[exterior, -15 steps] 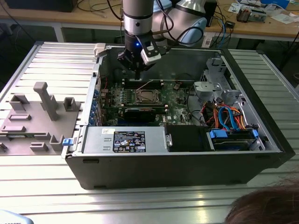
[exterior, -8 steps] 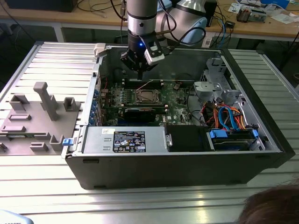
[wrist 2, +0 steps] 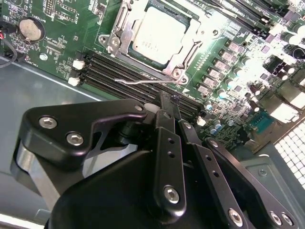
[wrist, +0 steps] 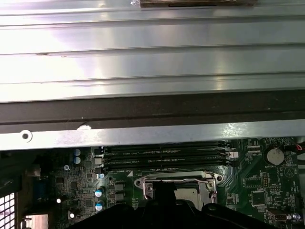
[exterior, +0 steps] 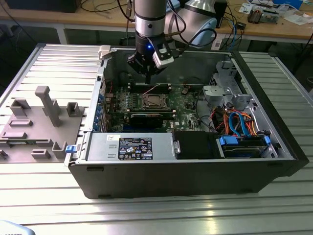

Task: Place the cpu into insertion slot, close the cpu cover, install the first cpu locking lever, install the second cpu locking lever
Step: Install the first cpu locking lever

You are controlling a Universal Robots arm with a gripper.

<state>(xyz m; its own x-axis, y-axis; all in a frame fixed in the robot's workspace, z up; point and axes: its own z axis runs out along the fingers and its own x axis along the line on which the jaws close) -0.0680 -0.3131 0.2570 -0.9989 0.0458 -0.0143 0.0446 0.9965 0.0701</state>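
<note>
The cpu (wrist 2: 157, 36) sits in the insertion slot (wrist 2: 119, 45) on the green motherboard (wrist 2: 62, 43), its dull silver top showing through the square window of the cpu cover (wrist 2: 188, 45), which lies flat over it. In the exterior view the same chip (exterior: 155, 101) appears at the middle of the board inside the open computer case (exterior: 195, 171), with a long black graphics card (exterior: 146, 119) just in front of it and the power supply (exterior: 129, 147) nearer the camera. A thin wire locking lever (wrist 2: 143, 81) slants up from the socket's corner out over the black memory slots (wrist 2: 119, 71); it is not latched under its hook. The gripper (wrist 2: 170, 102) hangs above the memory slots, near the socket but apart from it, its two slim black fingers (wrist 2: 164, 102) pressed together and holding nothing. In the exterior view the gripper (exterior: 148, 74) hovers over the rear part of the board, below the arm's grey wrist (exterior: 149, 19). In the first wrist view the lever (wrist: 178, 181) and the socket frame (wrist: 209, 179) show beneath the case's metal wall (wrist: 143, 136). A grey parts fixture (exterior: 39, 122) rests on the ribbed table (exterior: 146, 215) at the exterior view's left.
</note>
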